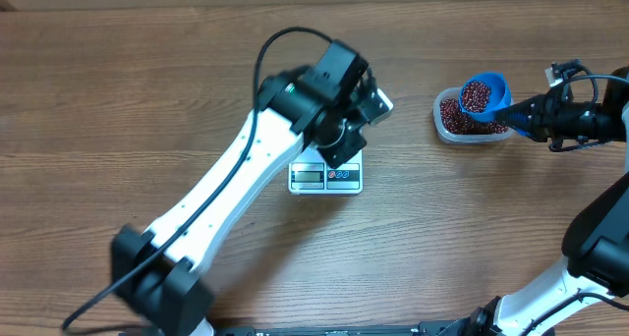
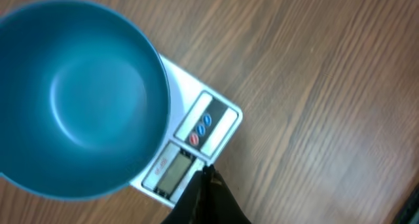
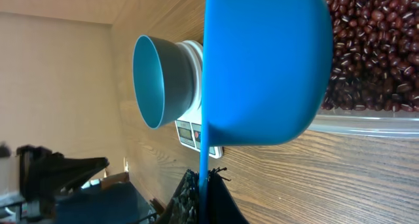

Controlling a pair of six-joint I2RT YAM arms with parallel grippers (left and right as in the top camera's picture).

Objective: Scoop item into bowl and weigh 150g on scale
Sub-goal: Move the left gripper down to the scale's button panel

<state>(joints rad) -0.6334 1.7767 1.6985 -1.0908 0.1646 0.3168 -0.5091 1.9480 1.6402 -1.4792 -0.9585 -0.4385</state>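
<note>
Blue plastic is filling the right wrist view: the small handled scoop (image 3: pixel 262 67) is sitting in the right gripper (image 3: pixel 204 188), whose jaws are clenching its thin handle. The scoop is carrying small dark red-brown beans (image 1: pixel 477 95) and is hovering over the clear rectangular plastic tub (image 3: pixel 373 122), where more beans are lying. The left gripper (image 2: pixel 208 191) is pressing its jaws together on nothing. The round deep blue plastic bowl (image 2: pixel 72 93), empty, is standing on the flat white digital scale (image 2: pixel 209 122) on the wooden table (image 2: pixel 327 86) — near the left fingertips but apart from them, and well apart from the right jaws.
</note>
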